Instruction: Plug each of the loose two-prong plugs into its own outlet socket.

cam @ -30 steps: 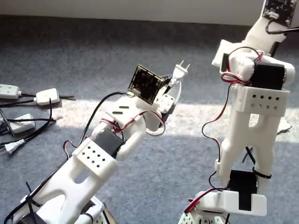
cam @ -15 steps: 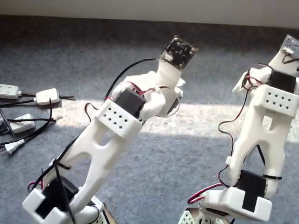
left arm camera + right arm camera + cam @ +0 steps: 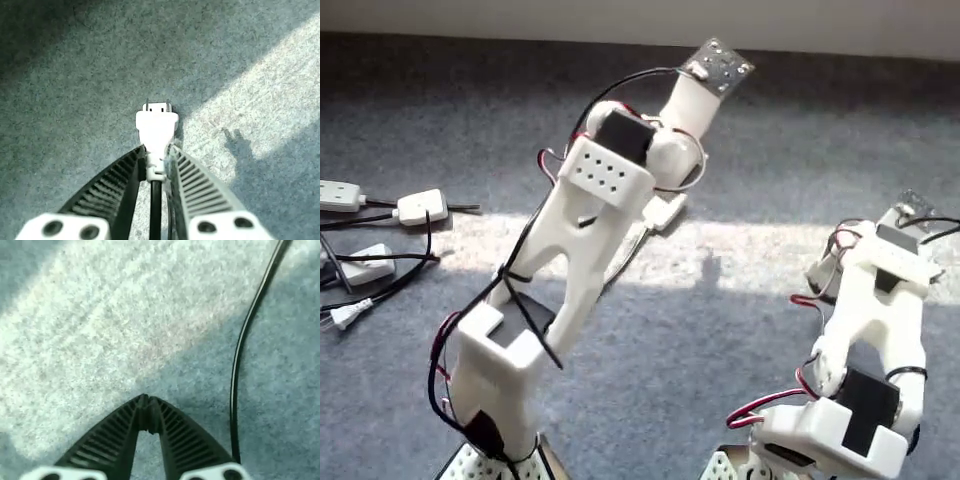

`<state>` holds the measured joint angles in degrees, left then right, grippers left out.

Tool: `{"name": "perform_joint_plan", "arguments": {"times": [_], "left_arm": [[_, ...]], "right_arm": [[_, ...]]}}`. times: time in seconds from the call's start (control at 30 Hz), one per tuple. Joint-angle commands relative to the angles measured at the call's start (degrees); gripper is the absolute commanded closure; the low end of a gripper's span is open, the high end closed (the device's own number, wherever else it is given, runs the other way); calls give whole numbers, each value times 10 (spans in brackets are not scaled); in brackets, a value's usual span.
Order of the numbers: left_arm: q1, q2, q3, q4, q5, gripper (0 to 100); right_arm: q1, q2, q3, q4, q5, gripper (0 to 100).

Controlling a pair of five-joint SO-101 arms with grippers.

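Two-prong plug [image 3: 156,125], white, is sitting pinched in the left gripper [image 3: 156,151]. The jaws are closing almost fully on its neck, right where the black cord [image 3: 155,210] is leaving, and the prongs are pointing straight ahead over the grey carpet [image 3: 75,75]. From the high view the left arm [image 3: 590,200] is stretching toward 12 o'clock, while one outlet socket is lying right below its gripper and others well apart at 9 o'clock, with another loose plug [image 3: 345,315] lying near 8 o'clock. So the step, I'd say, is calling for a lowering to the socket right below, squaring the prongs to the slots. That grip is looking thin, so a slow, straight push is looking wise. Right gripper [image 3: 148,405] is hanging closed and empty over the carpet, a black cable [image 3: 245,340] running beside it.
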<state>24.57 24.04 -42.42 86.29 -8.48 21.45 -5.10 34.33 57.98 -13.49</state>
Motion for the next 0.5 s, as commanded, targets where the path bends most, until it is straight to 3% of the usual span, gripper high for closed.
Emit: {"name": "perform_joint_plan", "arguments": {"times": [0.0, 0.3, 0.47], "left_arm": [[-18, 78, -123, 47, -35, 994], [-4, 204, -242, 125, -49, 994], [-3, 189, -291, 143, -47, 994]], "right_arm": [[1, -22, 38, -60, 2, 991], [-14, -22, 55, -75, 2, 991], [-14, -22, 55, -99, 3, 991]]}}
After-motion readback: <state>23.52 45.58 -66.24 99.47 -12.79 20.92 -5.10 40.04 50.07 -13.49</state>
